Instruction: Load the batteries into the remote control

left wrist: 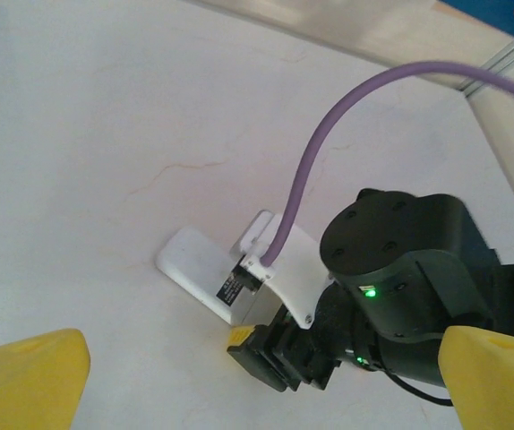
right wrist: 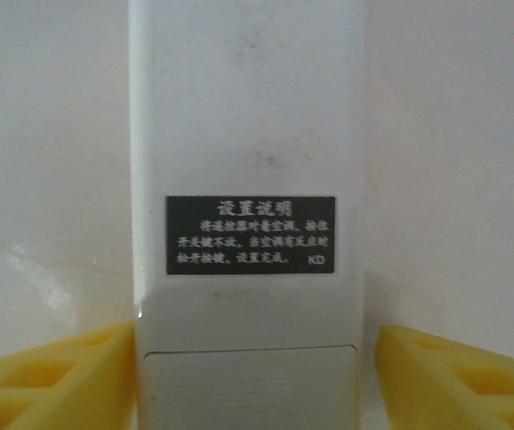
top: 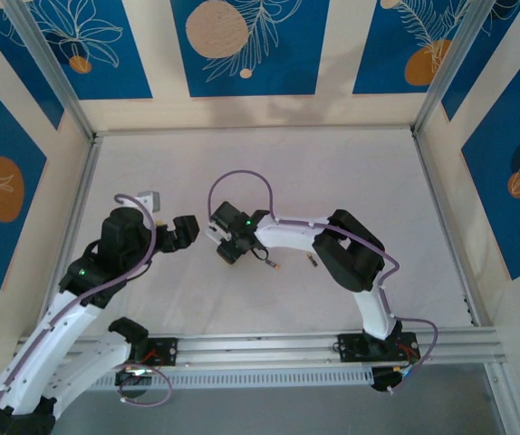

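Observation:
The remote control [right wrist: 248, 134] lies flat on the white table with its back up, showing a black label [right wrist: 251, 235] and a closed battery cover [right wrist: 251, 385]. My right gripper [right wrist: 255, 376] is open astride its near end; the left finger [right wrist: 69, 376] is against the edge, and the right finger [right wrist: 454, 376] stands a little off it. In the left wrist view the remote [left wrist: 190, 260] pokes out from under the right wrist. My left gripper [left wrist: 261, 367] is open just left of it, holding nothing. Two batteries [top: 275, 265] [top: 312, 262] lie on the table right of the right gripper [top: 225, 246].
Patterned blue-and-cream walls with aluminium posts [top: 56, 77] enclose the table [top: 332, 181] on three sides. A metal rail [top: 260, 346] runs along the near edge. The left gripper [top: 185, 232] and the right one sit close together mid-table.

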Controlling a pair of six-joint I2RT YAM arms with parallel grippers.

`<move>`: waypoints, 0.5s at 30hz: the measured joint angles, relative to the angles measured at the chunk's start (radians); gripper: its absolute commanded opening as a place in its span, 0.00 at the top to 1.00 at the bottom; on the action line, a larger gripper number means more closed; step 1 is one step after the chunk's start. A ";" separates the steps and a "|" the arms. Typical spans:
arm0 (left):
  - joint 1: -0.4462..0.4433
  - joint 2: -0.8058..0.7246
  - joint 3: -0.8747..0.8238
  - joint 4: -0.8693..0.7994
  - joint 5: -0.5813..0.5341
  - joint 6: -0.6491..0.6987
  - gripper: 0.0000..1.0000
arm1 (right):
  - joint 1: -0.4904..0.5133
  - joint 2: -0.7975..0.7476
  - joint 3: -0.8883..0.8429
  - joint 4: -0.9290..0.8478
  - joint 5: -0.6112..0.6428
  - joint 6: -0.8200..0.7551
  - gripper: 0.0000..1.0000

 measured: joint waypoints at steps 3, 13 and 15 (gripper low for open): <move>0.000 0.039 0.000 0.000 -0.012 0.000 0.00 | -0.009 -0.002 0.000 0.000 -0.007 0.025 0.22; 0.077 0.258 0.000 0.093 0.012 0.005 0.29 | -0.113 -0.212 -0.050 -0.033 -0.157 0.339 0.28; 0.105 0.316 -0.004 0.151 0.039 0.001 0.38 | -0.137 -0.258 -0.056 -0.031 -0.194 0.436 0.29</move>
